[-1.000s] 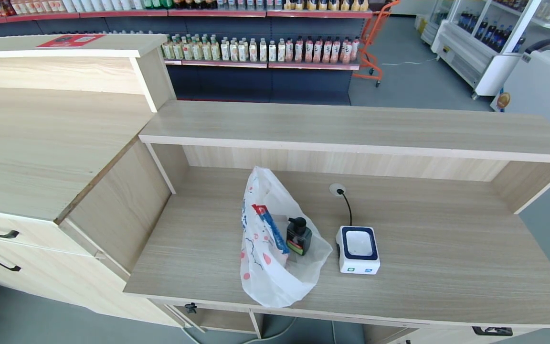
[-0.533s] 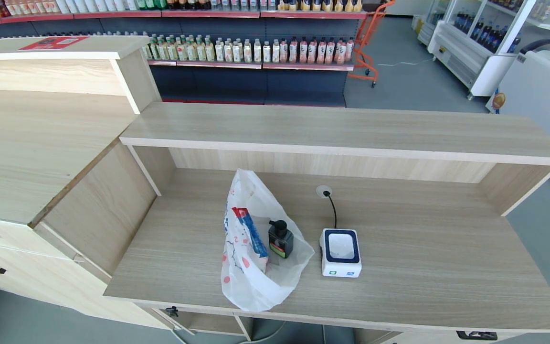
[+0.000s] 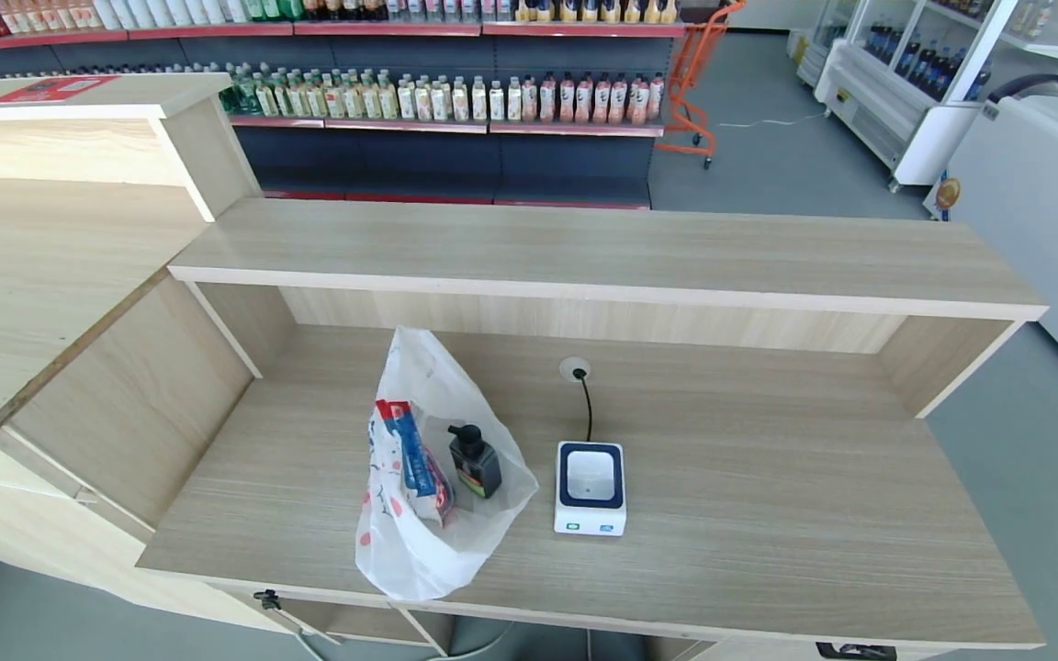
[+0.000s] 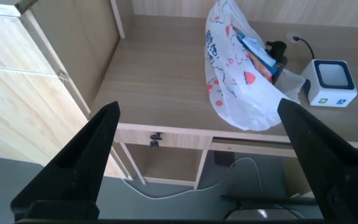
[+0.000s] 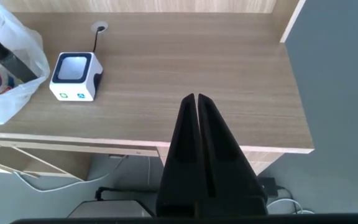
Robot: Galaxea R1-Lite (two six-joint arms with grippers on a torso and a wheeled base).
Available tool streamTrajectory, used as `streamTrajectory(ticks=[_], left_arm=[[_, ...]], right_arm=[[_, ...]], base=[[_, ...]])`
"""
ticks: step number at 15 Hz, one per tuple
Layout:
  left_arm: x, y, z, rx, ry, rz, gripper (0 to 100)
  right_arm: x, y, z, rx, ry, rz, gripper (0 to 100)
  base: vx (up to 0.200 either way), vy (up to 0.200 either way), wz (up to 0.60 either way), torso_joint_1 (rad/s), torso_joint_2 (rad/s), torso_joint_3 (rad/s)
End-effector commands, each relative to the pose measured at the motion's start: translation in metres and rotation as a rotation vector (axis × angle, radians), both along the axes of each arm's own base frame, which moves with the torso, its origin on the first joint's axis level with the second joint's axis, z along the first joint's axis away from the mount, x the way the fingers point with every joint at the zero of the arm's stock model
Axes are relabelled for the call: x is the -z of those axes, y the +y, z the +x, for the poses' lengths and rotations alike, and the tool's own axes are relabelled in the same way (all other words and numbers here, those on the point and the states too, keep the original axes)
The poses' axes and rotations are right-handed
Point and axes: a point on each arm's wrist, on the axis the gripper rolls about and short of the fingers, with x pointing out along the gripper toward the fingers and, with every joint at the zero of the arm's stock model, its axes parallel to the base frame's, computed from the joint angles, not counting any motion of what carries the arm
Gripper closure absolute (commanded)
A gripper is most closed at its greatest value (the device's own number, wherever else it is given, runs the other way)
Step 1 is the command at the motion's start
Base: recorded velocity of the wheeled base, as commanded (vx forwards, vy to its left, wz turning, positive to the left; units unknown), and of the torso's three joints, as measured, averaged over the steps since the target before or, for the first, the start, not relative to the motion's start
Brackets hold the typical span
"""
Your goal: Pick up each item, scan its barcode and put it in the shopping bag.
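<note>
Head cam has panned: the whole scene slid left in frame over the last second. Bag, items and scanner keep the same layout relative to each other, so no object motion.

Current state:
- shopping bag [image 3: 419, 542]: lower left of centre in the head view, slumped on the counter [image 3: 768, 514], mouth open, its lower end reaching the counter's front edge.
- Inside the bag: dark pump bottle [image 3: 477, 462] upright, red-and-blue pack [image 3: 411, 450] leaning just beside it on its left.
- scanner [image 3: 590, 487]: just right of the bag, near centre frame, window facing up. The bag's plastic comes close to it; can't tell if they touch.
- cable [image 3: 586, 404]: runs from the scanner back to a grommet [image 3: 575, 369] in the counter.
- left gripper [image 4: 197, 107]: fingers spread wide, nothing between them, hanging off the counter's front edge with the bag beyond it.
- right gripper [image 5: 196, 99]: fingers pressed together, holding nothing, off the front edge, well apart from the scanner.
- Background: raised ledge [image 3: 584, 248] behind the counter, shelves [image 3: 455, 96] of bottles at top of frame.
</note>
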Motion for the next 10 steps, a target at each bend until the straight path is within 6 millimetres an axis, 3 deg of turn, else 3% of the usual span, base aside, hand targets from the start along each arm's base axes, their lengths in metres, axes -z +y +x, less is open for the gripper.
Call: streamTrajectory(ticks=[1,5,10], left_arm=[[0.0001,0.0000,-0.0001,-0.001,-0.001,-0.001,0],[0.0001,0.0000,-0.0001,-0.002,-0.001,0.000,0],[0.0001,0.0000,-0.0001,-0.002,-0.001,0.000,0]], right_arm=[[0.0000,0.0000,0.0003,0.000,0.004,-0.001,100],[0.0000,0.0000,0.0003,0.000,0.004,0.003,100],[0.0000,0.0000,0.0003,0.001,0.004,0.010,100]], base=[[0.200,0.000,0.00,-0.002,0.00,0.002],[0.200,0.000,0.00,0.003,0.00,0.000],[0.000,0.000,0.00,0.000,0.00,0.000]])
